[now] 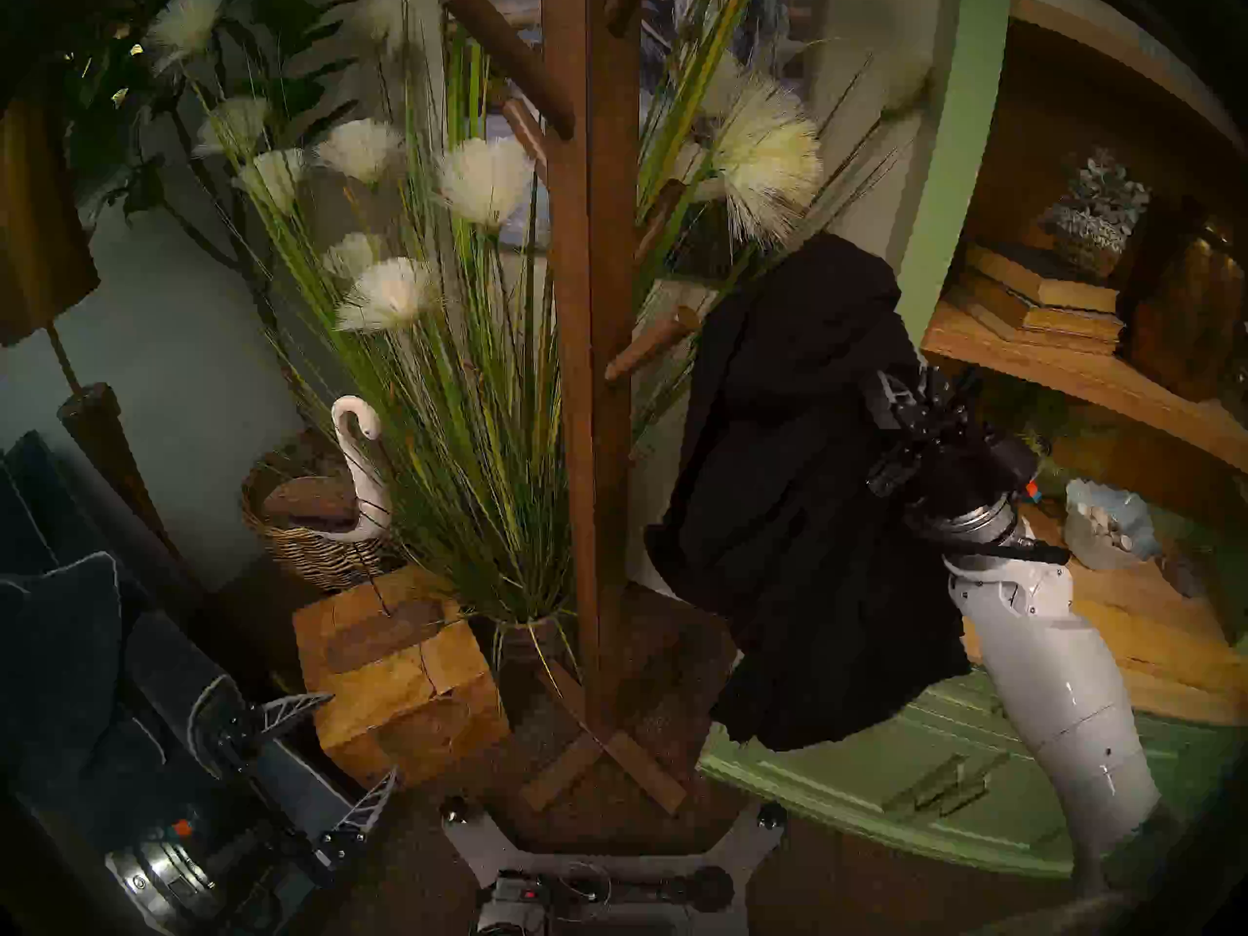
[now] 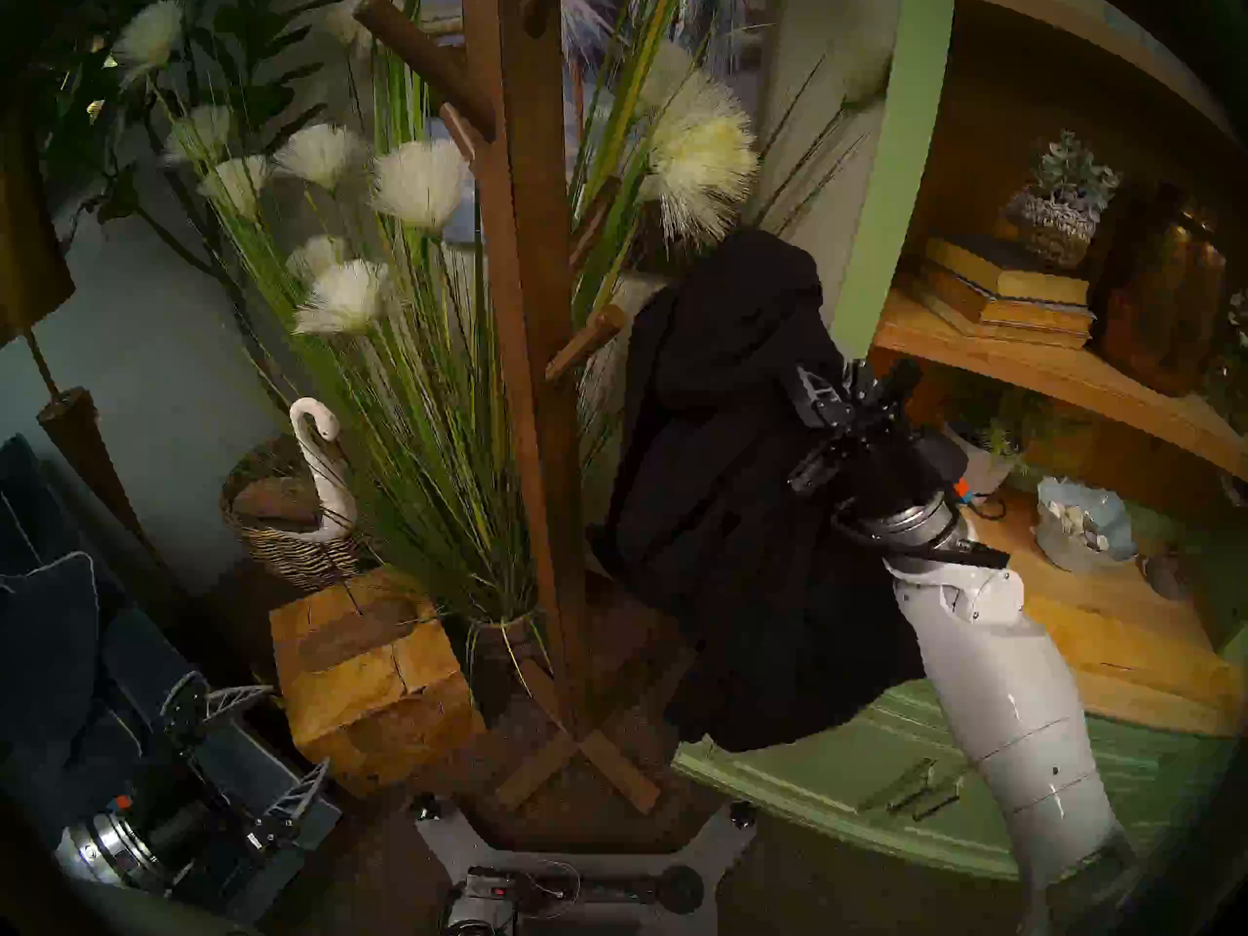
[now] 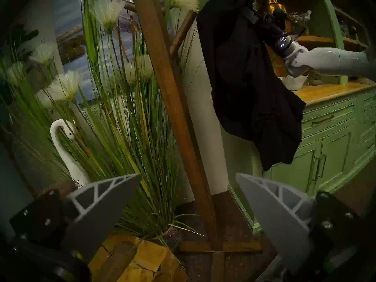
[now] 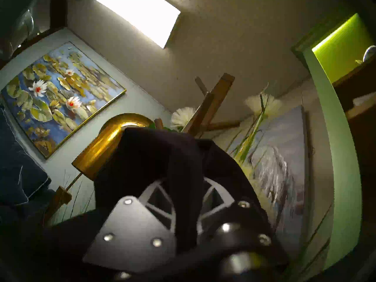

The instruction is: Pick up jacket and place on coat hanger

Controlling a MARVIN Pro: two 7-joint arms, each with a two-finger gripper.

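Presently the jacket (image 1: 797,495) is held clamped in the right gripper (image 1: 901,408) beside the coat hanger (image 1: 587,374), unhooked; draping over a peg (image 1: 652,347) is judged next, the left gripper (image 1: 344,752) idle with jaws apart.

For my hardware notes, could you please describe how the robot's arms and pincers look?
The right arm has glossy white segmented shells, a silver wrist ring and black cable. The left pincer has grey triangular fingers with lattice ribs on black screwed mounts; the right pincer matches.
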